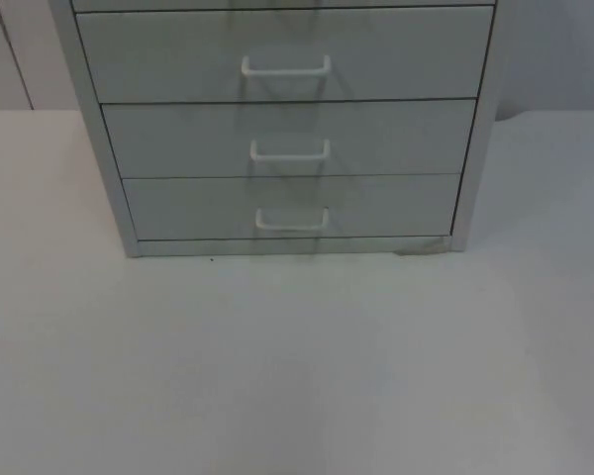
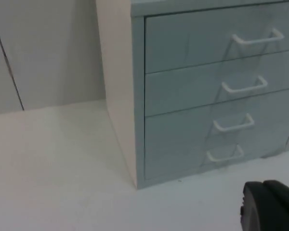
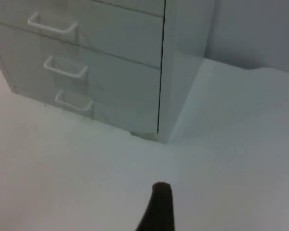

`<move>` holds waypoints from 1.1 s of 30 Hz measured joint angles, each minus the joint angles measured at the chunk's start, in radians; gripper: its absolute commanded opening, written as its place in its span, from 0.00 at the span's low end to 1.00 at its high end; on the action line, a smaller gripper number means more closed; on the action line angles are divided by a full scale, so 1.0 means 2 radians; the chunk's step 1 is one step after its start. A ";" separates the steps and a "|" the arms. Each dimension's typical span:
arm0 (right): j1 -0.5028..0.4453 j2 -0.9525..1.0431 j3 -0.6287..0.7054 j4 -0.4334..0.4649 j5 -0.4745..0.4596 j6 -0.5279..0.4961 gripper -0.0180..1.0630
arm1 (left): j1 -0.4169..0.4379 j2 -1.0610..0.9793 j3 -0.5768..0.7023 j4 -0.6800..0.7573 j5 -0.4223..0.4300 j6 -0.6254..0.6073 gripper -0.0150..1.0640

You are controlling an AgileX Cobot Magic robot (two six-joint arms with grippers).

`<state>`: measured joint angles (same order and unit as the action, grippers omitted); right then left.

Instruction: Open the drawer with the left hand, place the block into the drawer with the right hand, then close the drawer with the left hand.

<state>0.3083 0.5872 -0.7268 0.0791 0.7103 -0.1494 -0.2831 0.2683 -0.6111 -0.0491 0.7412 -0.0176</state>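
White table surface extends from the near edge back to a grey partition wall. At the far edge, centred between the table's left and right sides, stands a grey drawer cabinet, its base resting on the table.

Three drawer fronts are visible in the top view, stacked vertically: the upper drawer, the middle drawer and the bottom drawer. Each front carries one white bar handle at its centre: upper handle, middle handle, bottom handle. All fronts sit flush with the cabinet frame; every drawer is closed. The left wrist view shows four handles in a column on the same cabinet.

The left gripper is over the table in front of the cabinet's left front corner, well apart from the handles. Its fingers are pressed together.

The right gripper is over the table in front of the cabinet's right front corner, also well apart from it. Its finger state cannot be determined.
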 measured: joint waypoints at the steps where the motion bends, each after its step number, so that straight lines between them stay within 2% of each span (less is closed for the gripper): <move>1: 0.000 -0.011 0.000 0.000 -0.001 0.003 0.66 | 0.000 -0.018 0.002 0.005 0.009 -0.002 0.01; 4: 0.000 -0.031 0.000 0.000 0.001 0.005 0.66 | 0.000 -0.059 0.003 0.015 0.028 -0.009 0.01; 8: 0.000 -0.066 0.000 0.000 0.034 0.012 0.66 | 0.000 -0.121 0.003 0.036 0.080 -0.027 0.01; 9: 0.000 -0.066 0.000 0.000 0.034 0.012 0.66 | 0.000 -0.121 0.003 0.036 0.080 -0.027 0.01; 14: 0.000 -0.123 0.000 0.002 0.100 0.020 0.66 | 0.000 -0.132 0.009 0.051 0.138 -0.033 0.01; 19: 0.003 -0.188 0.004 -0.007 0.140 0.032 0.66 | 0.000 -0.132 0.029 0.054 0.142 -0.034 0.01; 25: 0.003 -0.270 0.044 -0.010 0.146 0.043 0.66 | 0.000 -0.132 0.041 0.054 0.135 -0.034 0.01; 33: 0.003 -0.292 0.092 -0.011 0.167 0.065 0.66 | 0.000 -0.132 0.041 0.054 0.134 -0.034 0.01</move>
<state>0.3142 0.0037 -0.5424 0.0562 1.0442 -0.0185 -0.2831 0.0036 -0.5287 0.0594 1.0091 -0.0862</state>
